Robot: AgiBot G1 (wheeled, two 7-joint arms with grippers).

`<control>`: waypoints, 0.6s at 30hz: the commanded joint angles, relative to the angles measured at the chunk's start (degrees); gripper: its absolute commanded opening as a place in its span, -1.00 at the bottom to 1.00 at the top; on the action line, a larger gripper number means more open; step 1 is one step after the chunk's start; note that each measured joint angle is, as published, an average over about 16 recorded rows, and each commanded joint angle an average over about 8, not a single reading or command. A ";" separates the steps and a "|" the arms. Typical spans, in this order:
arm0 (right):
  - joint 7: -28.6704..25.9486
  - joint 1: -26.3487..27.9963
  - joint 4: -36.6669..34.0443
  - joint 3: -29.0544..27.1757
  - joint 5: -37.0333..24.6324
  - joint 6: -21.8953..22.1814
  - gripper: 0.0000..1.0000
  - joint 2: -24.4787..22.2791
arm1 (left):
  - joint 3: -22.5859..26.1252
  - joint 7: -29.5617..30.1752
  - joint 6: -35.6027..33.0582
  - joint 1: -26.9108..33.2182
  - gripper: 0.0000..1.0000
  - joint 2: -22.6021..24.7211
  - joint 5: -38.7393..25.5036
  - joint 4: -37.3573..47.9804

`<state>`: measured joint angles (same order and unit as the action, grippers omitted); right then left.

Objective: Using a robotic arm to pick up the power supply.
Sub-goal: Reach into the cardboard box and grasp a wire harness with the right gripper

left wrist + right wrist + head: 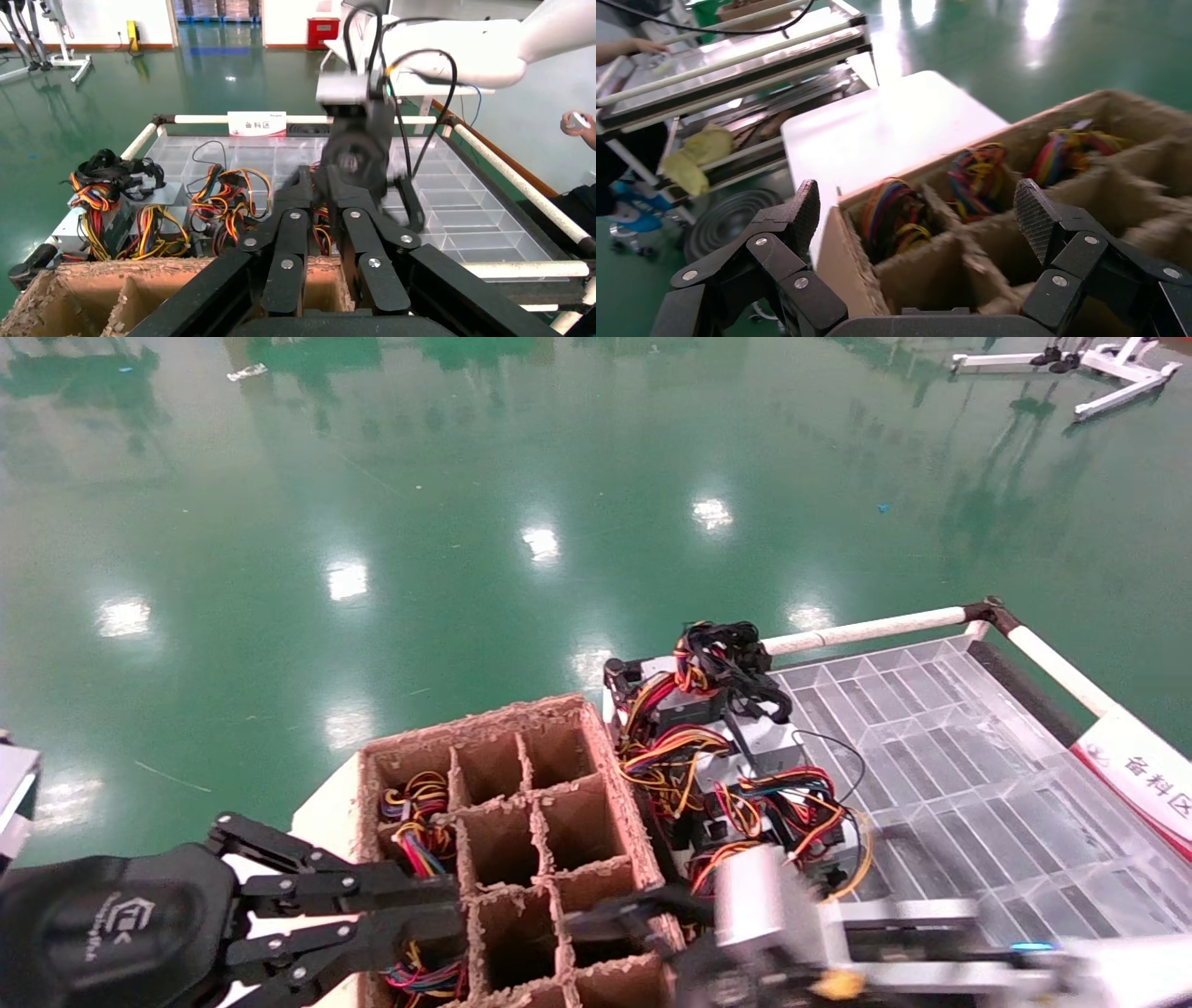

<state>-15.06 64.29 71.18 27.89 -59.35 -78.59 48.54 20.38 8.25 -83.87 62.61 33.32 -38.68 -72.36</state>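
Observation:
Several silver-grey power supplies (pixel 759 747) with red, yellow and orange wire bundles lie heaped on the clear tray (pixel 978 784), beside the brown cardboard divider box (pixel 521 822). They also show in the left wrist view as power supplies (pixel 158 217). More wire bundles (pixel 895 214) fill some of the box's compartments. My right gripper (pixel 605 919) hangs over the box's near right corner. It is open wide, fingertips (pixel 807 210) far apart and nothing between them. My left gripper (pixel 452 915) reaches over the box's near left side, its fingers drawn to a narrow slit and holding nothing.
The box rests on a white table (pixel 321 812). White pipe rails (pixel 866 631) and a red-and-white sign (pixel 1136 775) edge the tray. Glossy green floor lies beyond. A person's hand (pixel 580 123) is to one side, and a wheeled shelf rack (pixel 736 63) stands past the table.

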 commanded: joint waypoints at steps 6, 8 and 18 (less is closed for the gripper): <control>-1.80 1.66 -1.82 4.08 -4.84 2.04 1.00 6.69 | 0.00 0.00 0.00 0.00 1.00 0.00 0.00 0.00; -2.22 2.16 -2.64 5.10 -5.98 2.38 1.00 8.42 | 0.01 0.00 0.00 0.00 1.00 0.00 0.00 0.00; -3.83 4.68 -7.35 9.80 -11.76 3.40 -0.72 15.59 | 0.01 -0.01 0.00 0.00 1.00 0.00 0.01 0.00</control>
<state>-18.80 68.88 63.96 37.42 -70.76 -75.31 63.71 20.39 8.24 -83.87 62.62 33.31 -38.68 -72.36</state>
